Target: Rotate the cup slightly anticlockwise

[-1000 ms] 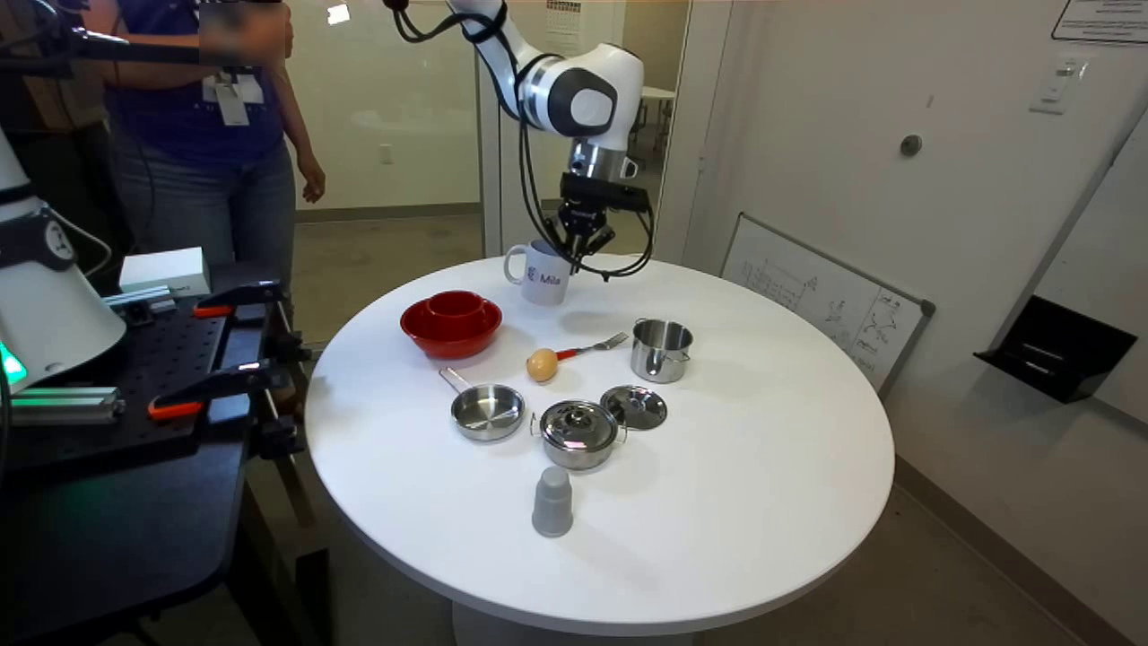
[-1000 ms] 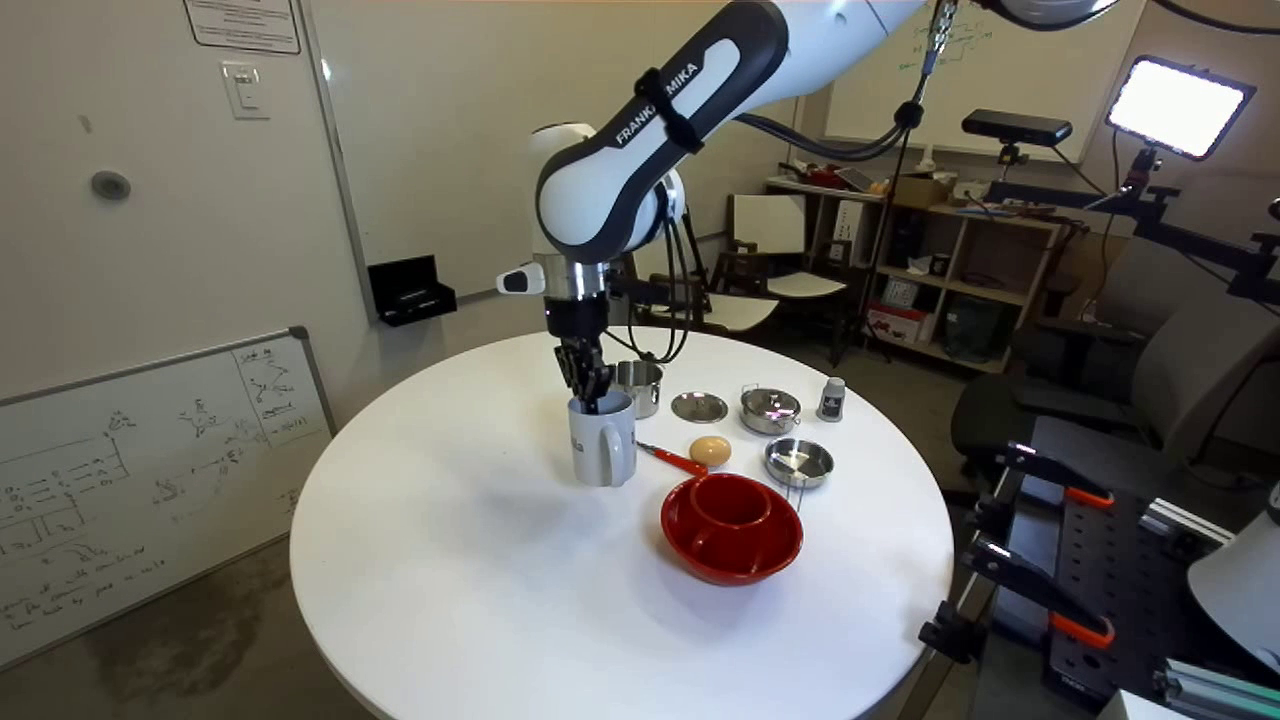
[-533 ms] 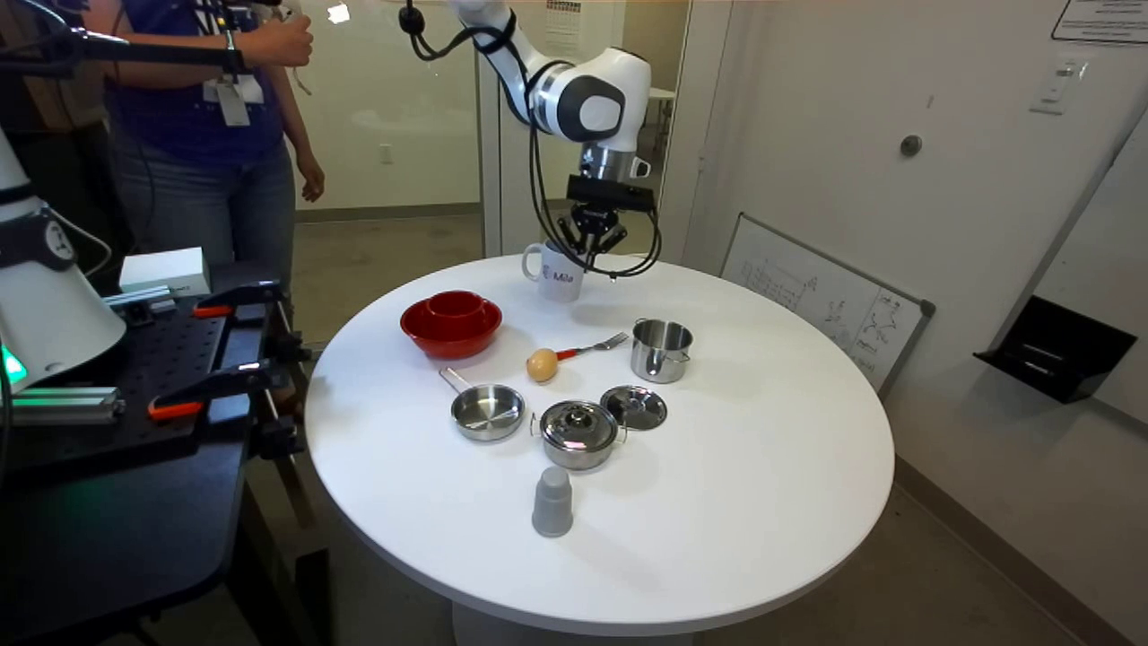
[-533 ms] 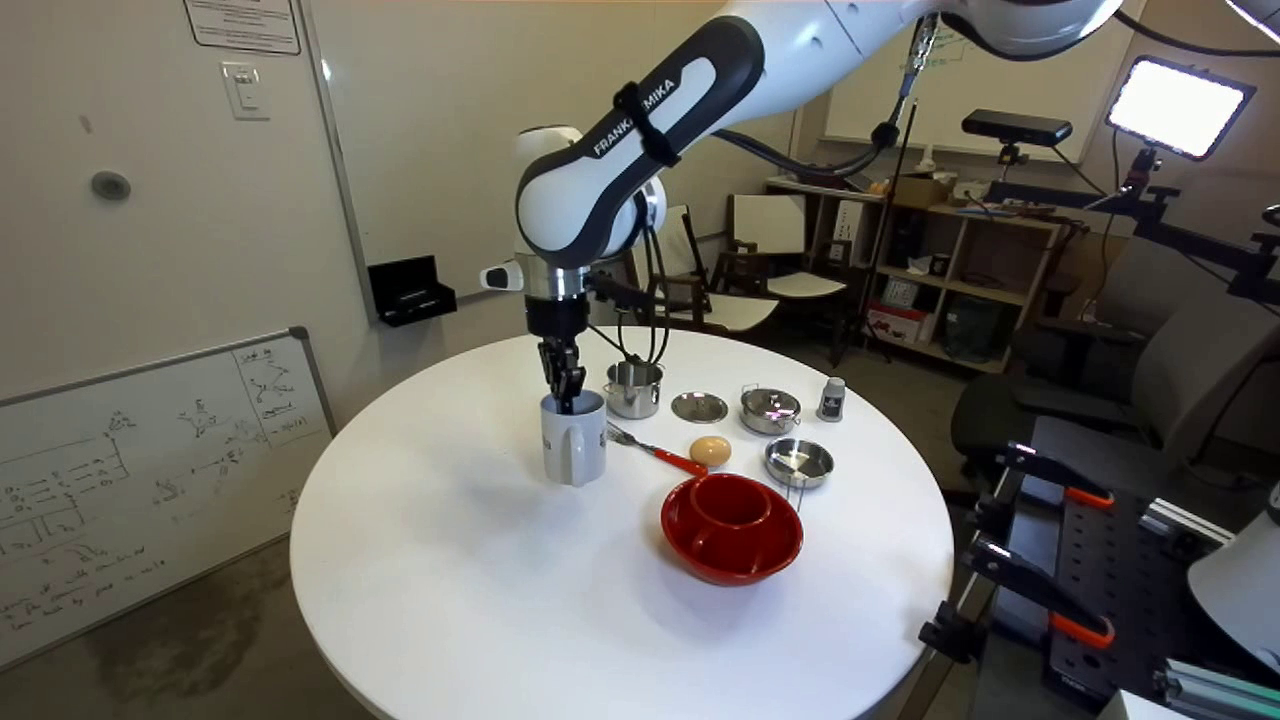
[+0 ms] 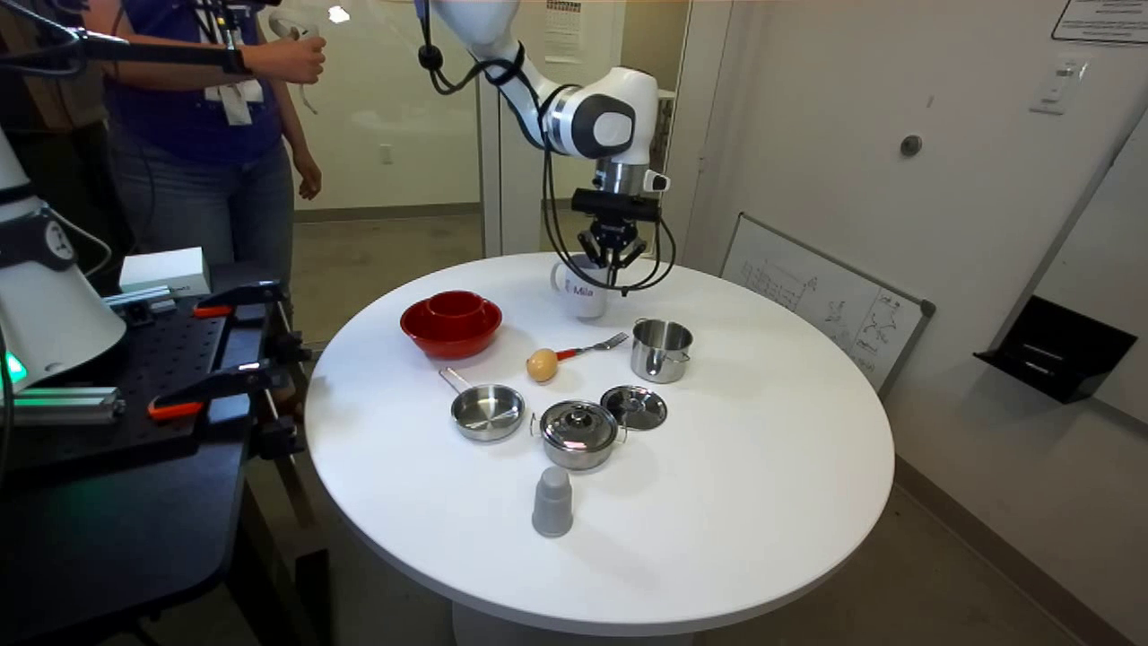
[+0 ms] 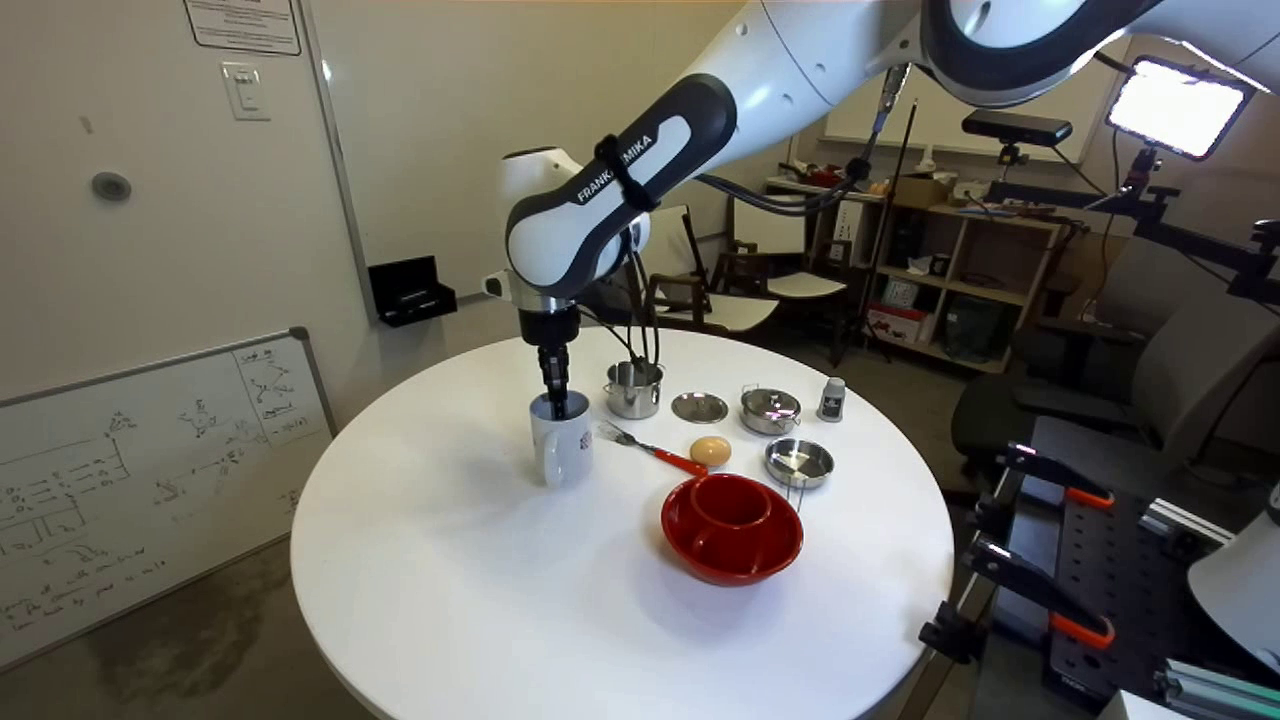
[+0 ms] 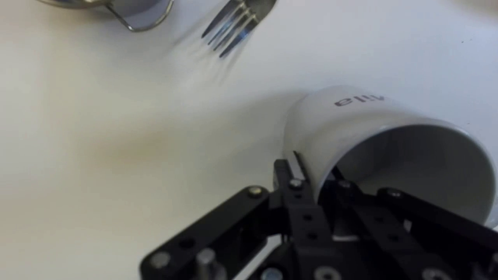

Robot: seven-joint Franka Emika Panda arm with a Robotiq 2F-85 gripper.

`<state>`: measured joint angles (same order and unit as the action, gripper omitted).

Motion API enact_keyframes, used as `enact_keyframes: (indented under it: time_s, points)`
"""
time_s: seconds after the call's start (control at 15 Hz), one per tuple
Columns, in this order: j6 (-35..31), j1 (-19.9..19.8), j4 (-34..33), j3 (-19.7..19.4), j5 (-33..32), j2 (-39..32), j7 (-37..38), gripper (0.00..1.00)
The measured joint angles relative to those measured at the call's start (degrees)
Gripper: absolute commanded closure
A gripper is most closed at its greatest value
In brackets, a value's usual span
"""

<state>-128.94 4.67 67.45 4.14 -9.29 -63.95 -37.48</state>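
The cup is a white mug with a handle and "Mila" lettering, in both exterior views (image 5: 585, 301) (image 6: 574, 447), at the table's far side in the first of these. It stands upright. It fills the right of the wrist view (image 7: 330, 111), open mouth showing. My gripper (image 5: 612, 271) points down at its rim, also seen in an exterior view (image 6: 557, 405). In the wrist view the gripper (image 7: 316, 167) is shut on the mug's wall, one finger outside (image 7: 293, 171), the other inside and partly hidden. I cannot tell whether the base touches the table.
The round white table (image 5: 735, 502) also holds a red bowl (image 5: 448, 348) with a red cup inside, an egg (image 5: 542, 365), a fork (image 7: 243, 23), a steel pot (image 5: 661, 366), a loose lid (image 5: 647, 418), a pan (image 5: 488, 431), a lidded pot (image 5: 578, 455) and a grey bottle (image 5: 552, 513).
The mug has moved with my gripper, rightward in one exterior view and leftward in another. It has turned, its handle swinging from right to left of its body in an exterior view. The arm is lower.
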Motion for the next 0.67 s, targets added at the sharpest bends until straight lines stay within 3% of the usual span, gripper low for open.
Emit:
enact_keyframes:
  time_s: [0.27,0.67]
  points:
    - [1.7,-0.3,-3.16,-0.93,-0.09,-2.78,4.27,0.98]
    - [0.41,-1.4,-0.38,1.01,0.33,-1.52,6.42,0.98]
